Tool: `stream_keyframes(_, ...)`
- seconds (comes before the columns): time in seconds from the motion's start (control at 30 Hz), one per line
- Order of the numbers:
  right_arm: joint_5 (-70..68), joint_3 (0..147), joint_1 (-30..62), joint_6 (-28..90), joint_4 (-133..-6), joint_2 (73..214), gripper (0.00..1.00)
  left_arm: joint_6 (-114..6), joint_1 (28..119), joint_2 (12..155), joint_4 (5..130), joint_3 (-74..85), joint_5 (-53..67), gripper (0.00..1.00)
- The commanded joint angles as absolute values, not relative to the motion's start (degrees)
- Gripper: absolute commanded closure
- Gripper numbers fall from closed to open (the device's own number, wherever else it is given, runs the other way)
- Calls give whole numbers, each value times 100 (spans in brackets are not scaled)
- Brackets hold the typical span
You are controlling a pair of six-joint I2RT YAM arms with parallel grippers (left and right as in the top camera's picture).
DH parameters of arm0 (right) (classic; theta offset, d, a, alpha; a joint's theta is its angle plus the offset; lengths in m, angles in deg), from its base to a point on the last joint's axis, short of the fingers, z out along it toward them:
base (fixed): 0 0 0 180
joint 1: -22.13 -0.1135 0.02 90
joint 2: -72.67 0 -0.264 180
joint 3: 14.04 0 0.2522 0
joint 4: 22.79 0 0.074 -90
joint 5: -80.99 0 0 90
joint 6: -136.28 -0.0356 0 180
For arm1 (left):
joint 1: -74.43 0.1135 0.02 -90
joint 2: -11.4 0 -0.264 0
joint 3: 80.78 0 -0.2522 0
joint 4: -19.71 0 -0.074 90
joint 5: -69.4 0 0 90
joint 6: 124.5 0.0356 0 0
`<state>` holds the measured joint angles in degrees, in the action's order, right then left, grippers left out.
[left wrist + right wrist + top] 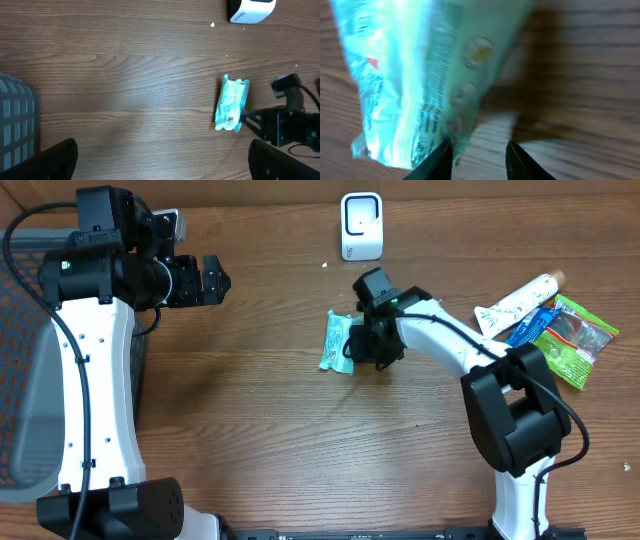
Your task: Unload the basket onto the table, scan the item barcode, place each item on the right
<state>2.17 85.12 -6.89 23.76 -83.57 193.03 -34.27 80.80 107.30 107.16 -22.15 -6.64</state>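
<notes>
The item is a teal plastic packet (336, 342) lying flat on the wooden table, also seen in the left wrist view (232, 103). My right gripper (358, 345) is at the packet's right edge. Close up, the packet (410, 75) fills the upper left. The right gripper (479, 147) has its jaws partly apart, with bare wood between them and the left fingertip (445, 150) against the packet's edge. The white barcode scanner (361, 225) stands at the back of the table (252, 10). My left gripper (215, 278) hovers wide open over bare wood (162, 152), far left of the packet.
At the right lie a white tube (515, 302), a blue packet (530, 325) and a green bag (575, 340). A grey mesh basket (20, 380) stands at the left edge and shows in the left wrist view (15, 120).
</notes>
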Motion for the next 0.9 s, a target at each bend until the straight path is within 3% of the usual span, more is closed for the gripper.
stream_keyframes(0.0, 700, 8475, -964, 2374, -8235, 19335, 64, -3320, 8078, 10765, 10694, -2239, -614, 0)
stream_keyframes(0.1, 1257, 8499, -1237, 2837, -7990, 19333, 62, -3320, 8078, 10765, 10694, -2239, -614, 0)
stream_keyframes(0.27, 1026, 8864, -1423, 3113, -8171, 19322, 56, -3320, 8078, 10765, 10692, -2239, -614, 0)
stream_keyframes(0.47, 608, 9561, -885, 3268, -8777, 19300, 54, -3320, 8078, 10765, 10694, -2239, -616, 0)
stream_keyframes(0.53, 652, 9771, -641, 3517, -8928, 19300, 48, -3320, 8078, 10767, 10694, -2239, -616, 0)
stream_keyframes(0.63, 645, 9861, -284, 4048, -8906, 19303, 25, -3320, 8078, 10765, 10692, -2239, -614, 0)
stream_keyframes(0.7, 669, 9789, -48, 4356, -8772, 19362, 16, -3320, 8078, 10765, 10692, -2239, -614, 0)
stream_keyframes(0.87, 1821, 9741, 297, 5460, -8685, 19729, 13, -3320, 8078, 10765, 10692, -2239, -614, 0)
